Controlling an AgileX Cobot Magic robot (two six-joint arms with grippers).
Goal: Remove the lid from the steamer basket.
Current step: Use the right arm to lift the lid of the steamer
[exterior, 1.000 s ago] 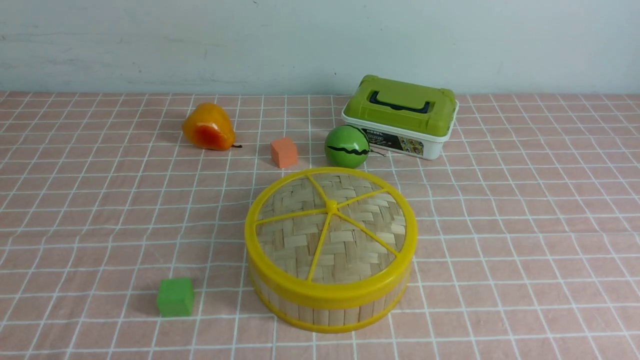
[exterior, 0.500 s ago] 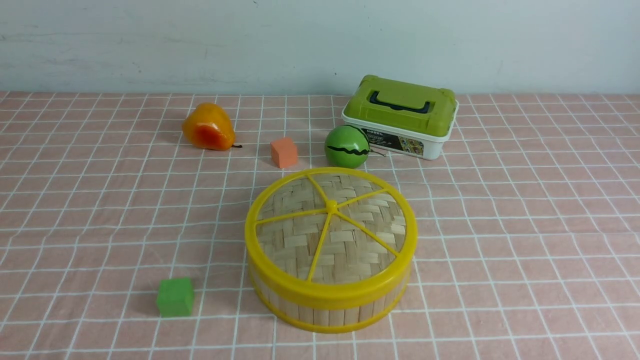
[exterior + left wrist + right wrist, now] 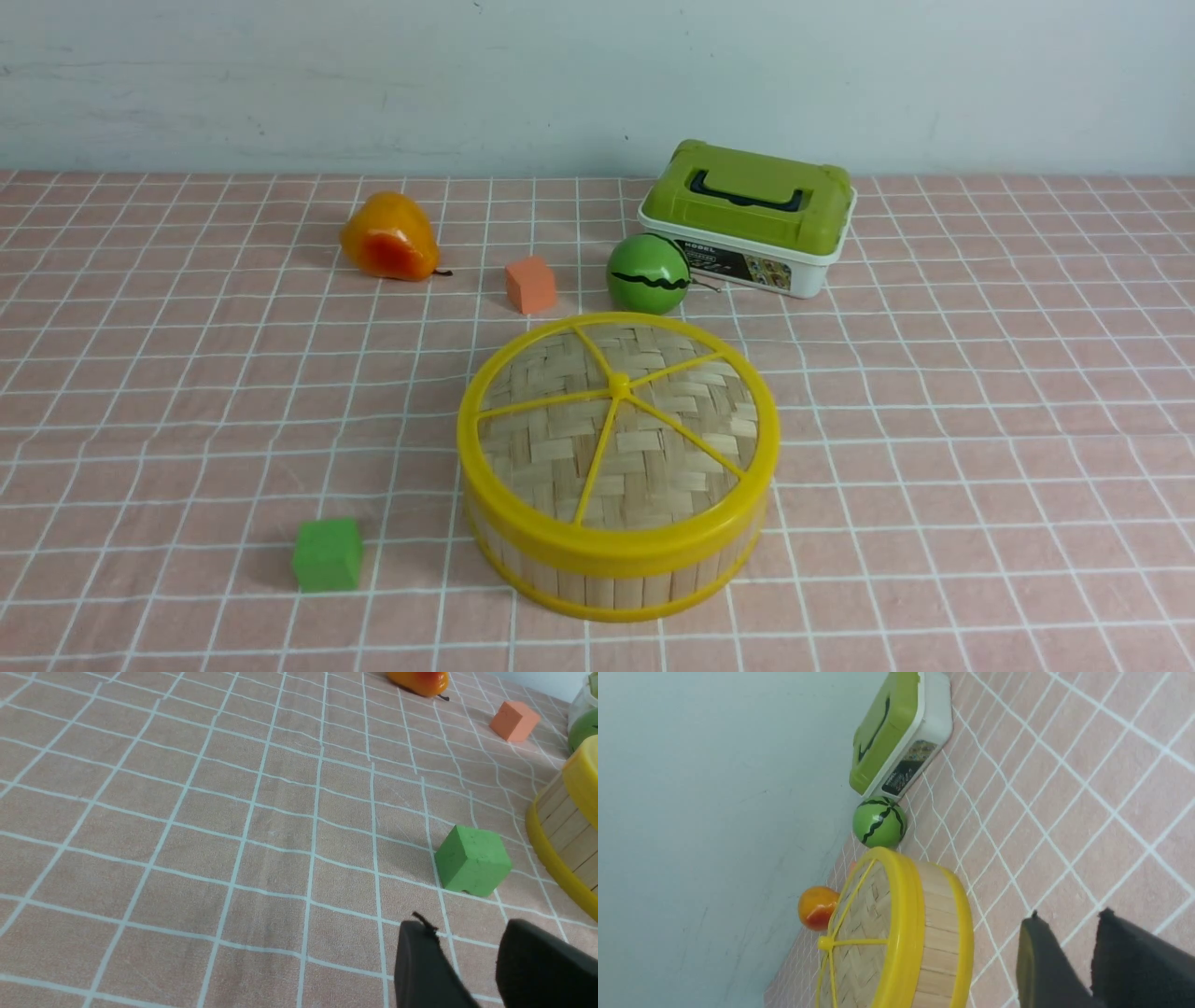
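The lid (image 3: 616, 420) is seated on the basket (image 3: 607, 574), mid-worktop (image 3: 980, 448), with a box (image 3: 747, 201) behind. The label (image 3: 742, 266) print cannot be read. A narrow gap, nothing held, is shown at left end effector (image 3: 467, 933) and right end effector (image 3: 1069, 924).

Dark label (image 3: 744, 265) on the white box (image 3: 814, 276), print too small to read

Bright, even light is filling every view, coming from about 3 o'clock in the front view. The basket (image 3: 616, 571) and the green cube (image 3: 327, 553) are casting soft, pale shadows toward 9 o'clock. A faint sheen is showing on the striped ball (image 3: 647, 273). The right wrist view is looking slightly soft.
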